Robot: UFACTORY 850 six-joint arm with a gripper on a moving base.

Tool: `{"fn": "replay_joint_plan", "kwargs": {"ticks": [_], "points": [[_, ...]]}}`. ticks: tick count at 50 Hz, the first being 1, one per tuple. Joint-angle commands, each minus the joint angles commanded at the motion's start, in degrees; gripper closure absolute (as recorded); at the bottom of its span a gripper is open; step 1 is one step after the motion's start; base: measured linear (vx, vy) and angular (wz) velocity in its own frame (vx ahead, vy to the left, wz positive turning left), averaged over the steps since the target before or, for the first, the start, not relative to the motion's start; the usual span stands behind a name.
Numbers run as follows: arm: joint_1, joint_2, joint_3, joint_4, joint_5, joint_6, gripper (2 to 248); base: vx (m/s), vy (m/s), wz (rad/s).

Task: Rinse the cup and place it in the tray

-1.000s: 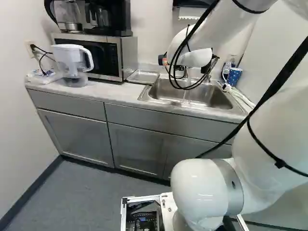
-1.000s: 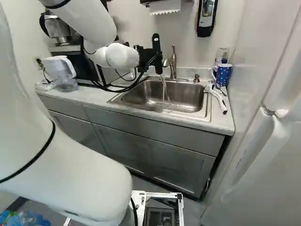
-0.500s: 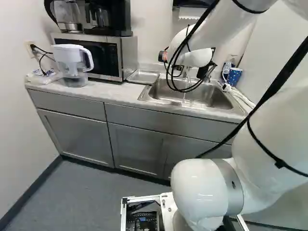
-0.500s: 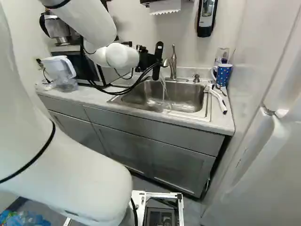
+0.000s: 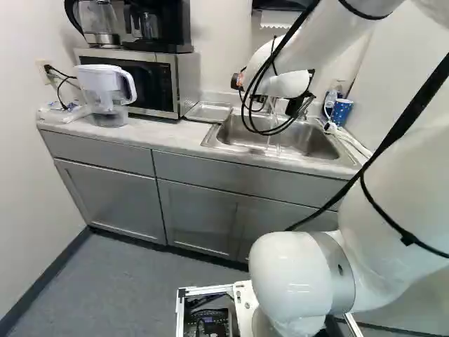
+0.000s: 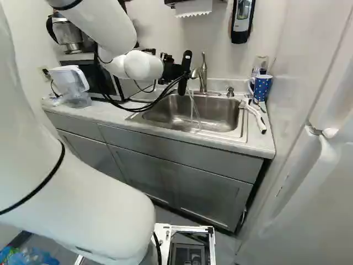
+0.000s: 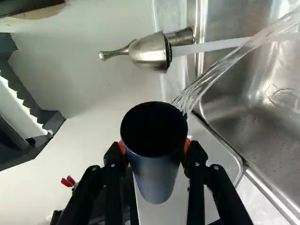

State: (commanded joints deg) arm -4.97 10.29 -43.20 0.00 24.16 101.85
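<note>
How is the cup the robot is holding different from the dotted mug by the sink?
The cup is plain and dark, while the mug is blue with white dots. The mug has a handle; none shows on the cup. The cup is gripped in the robot's hand with water streaming at its rim, whereas the mug stands on the counter, away from the water.
</note>
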Motion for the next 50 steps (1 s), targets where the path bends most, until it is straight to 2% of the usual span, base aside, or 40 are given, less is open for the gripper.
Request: {"fn": "replay_joint_plan", "kwargs": {"ticks": [50], "points": [[0.0, 0.0, 0.0, 0.0, 0.0, 0.0, 125, 0.0, 0.0, 0.0]]}}
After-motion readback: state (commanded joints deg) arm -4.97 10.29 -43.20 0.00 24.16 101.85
